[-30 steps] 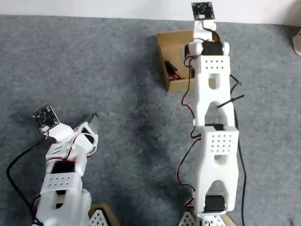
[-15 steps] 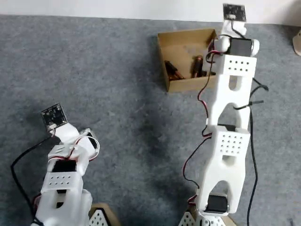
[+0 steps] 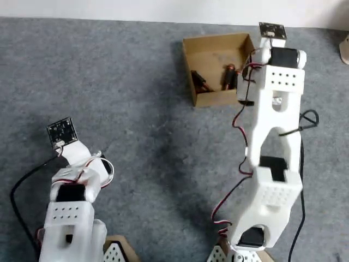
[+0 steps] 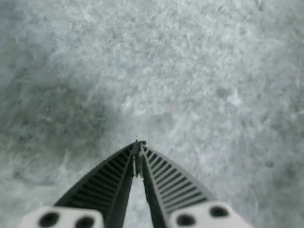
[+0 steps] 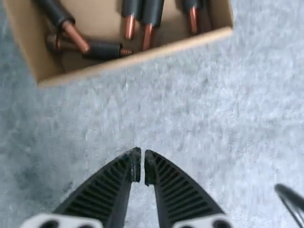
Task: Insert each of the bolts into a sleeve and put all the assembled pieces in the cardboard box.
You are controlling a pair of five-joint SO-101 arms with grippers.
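Grey carpet (image 3: 125, 93) covers the table. Toward its far edge sits the box (image 3: 212, 57), open on top, with the pieces (image 5: 102, 48) lying inside it: black sleeves with copper bolt ends poking out (five can be counted in the right wrist view, two of them side by side, one crossed against another near a corner).

The right arm (image 3: 272, 109) stretches out along the box's right side, its wrist by the far right corner. The right gripper (image 5: 141, 166) hangs over carpet just outside the box wall, its tips almost together with a thin slit between them.

The left arm (image 3: 71, 202) sits folded at the near left, well apart from the box. The left gripper (image 4: 138, 152) points down at carpet, tips meeting, closed on itself.
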